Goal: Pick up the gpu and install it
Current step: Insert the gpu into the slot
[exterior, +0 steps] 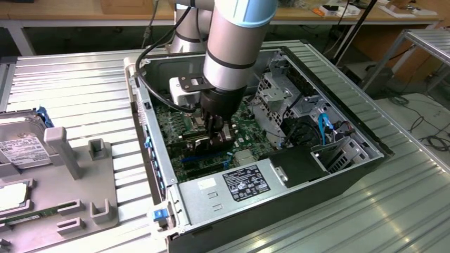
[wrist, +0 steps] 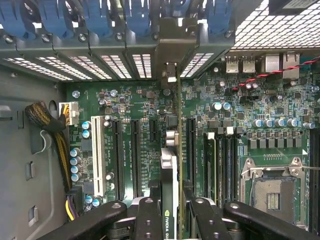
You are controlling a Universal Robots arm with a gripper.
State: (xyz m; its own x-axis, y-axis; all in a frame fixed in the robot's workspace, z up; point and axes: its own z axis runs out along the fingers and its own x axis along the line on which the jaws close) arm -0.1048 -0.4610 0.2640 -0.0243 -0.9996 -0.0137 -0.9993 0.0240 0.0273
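Observation:
My gripper [exterior: 215, 138] is down inside the open computer case [exterior: 330, 105], just over the green motherboard [exterior: 172, 118]. It is opening around the gpu [exterior: 202, 143], a thin black card upright on its edge. In the wrist view the gpu [wrist: 169, 165] runs edge-on between my two black fingers [wrist: 149, 217], which are at both of its faces; the gripper [wrist: 170, 212] sits at the near end of the card. The card's far end reaches the rear slot opening [wrist: 170, 70]. It stands among the black expansion slots [wrist: 136, 155]. Whether it is seated in a slot I cannot tell.
A white slot [wrist: 96, 155], memory slots and the CPU socket [wrist: 272, 192] lie on the board. The power supply [exterior: 239, 184] and drive cage [exterior: 277, 97] crowd the case. On the exterior view's left, a hard drive [exterior: 21, 145] and a grey fixture [exterior: 77, 174] sit on the ribbed metal table.

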